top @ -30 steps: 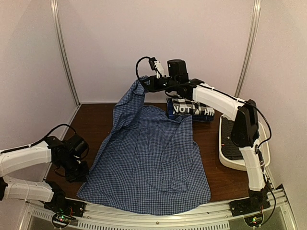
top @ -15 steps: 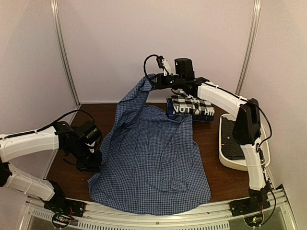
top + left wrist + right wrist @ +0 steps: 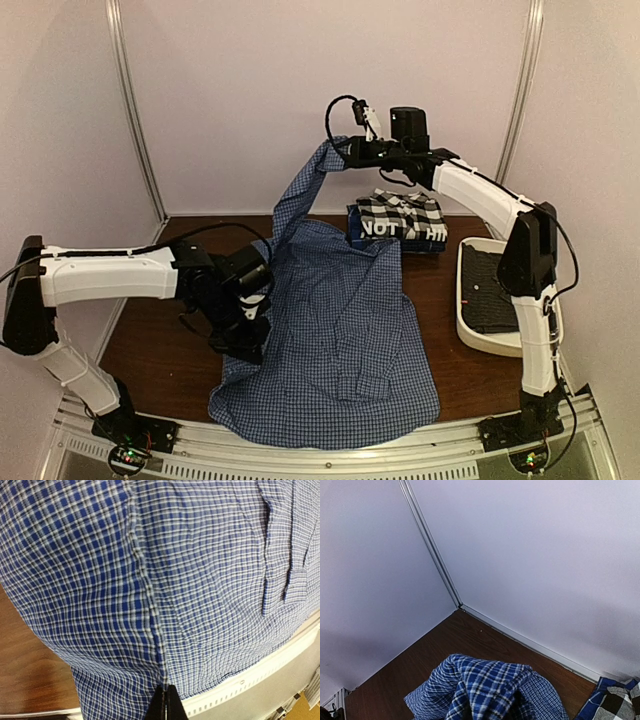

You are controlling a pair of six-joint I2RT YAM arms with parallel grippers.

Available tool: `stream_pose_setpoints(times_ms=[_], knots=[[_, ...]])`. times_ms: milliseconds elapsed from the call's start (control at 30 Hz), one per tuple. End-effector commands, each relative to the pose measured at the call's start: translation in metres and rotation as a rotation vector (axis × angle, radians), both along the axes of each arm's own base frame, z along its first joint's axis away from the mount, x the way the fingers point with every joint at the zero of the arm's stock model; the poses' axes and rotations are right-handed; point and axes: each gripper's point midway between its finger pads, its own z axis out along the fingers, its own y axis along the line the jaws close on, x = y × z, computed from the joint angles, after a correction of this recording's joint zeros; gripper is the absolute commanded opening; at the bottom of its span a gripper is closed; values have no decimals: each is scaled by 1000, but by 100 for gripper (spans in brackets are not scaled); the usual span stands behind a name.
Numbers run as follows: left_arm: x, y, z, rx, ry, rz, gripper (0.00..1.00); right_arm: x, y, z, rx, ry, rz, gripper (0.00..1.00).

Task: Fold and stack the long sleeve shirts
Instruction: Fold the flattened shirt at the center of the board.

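The blue-and-white fine-check shirt (image 3: 345, 330) lies spread on the table, its front hem at the near edge. My right gripper (image 3: 345, 150) is shut on its upper left part and holds it high at the back, so a strip of cloth hangs from it; the bunched cloth (image 3: 490, 687) hides the fingers in the right wrist view. My left gripper (image 3: 250, 340) is shut on the shirt's left side seam (image 3: 150, 610) and has drawn it over the body. The black-and-white large-check shirt (image 3: 400, 212) lies folded on the dark blue "NOT" shirt (image 3: 395, 232) at the back.
A white plastic tub (image 3: 500, 300) with a dark liner stands at the right, beside the right arm. The metal rail (image 3: 330, 455) runs along the near edge. White walls and corner posts close in the back and sides. Bare brown table (image 3: 170, 350) shows at the left.
My left gripper has moved right, pulling the shirt's left side over the body. My right gripper has moved right and a little higher with its corner of the shirt.
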Motion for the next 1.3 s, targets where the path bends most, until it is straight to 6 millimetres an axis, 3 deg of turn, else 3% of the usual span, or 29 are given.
stream_pose_setpoints(times_ms=[0, 233, 433, 633, 867, 1100, 1167, 1267], knots=[[-2, -36, 8, -80, -5, -104, 0, -13, -11, 47, 40, -66, 3, 0], [-11, -61, 2, -106, 16, -186, 0, -12, -23, 29, 4, -25, -33, 0], [-22, -70, -3, -121, 43, -229, 0, -14, -44, 40, -4, -46, -75, 0], [-21, -80, -3, -138, 40, -246, 0, -16, -51, 43, -11, -51, -87, 1], [-22, -85, -13, -133, 60, -253, 0, -17, -48, 3, -46, 29, -70, 1], [-15, -96, 11, -195, -9, -284, 39, -29, -48, -56, -79, 157, -43, 0], [-9, -95, 21, -213, -32, -275, 46, -32, -49, -67, -87, 182, -41, 0], [6, -82, 30, -213, -72, -222, 48, -38, -47, -81, -84, 220, -20, 0]])
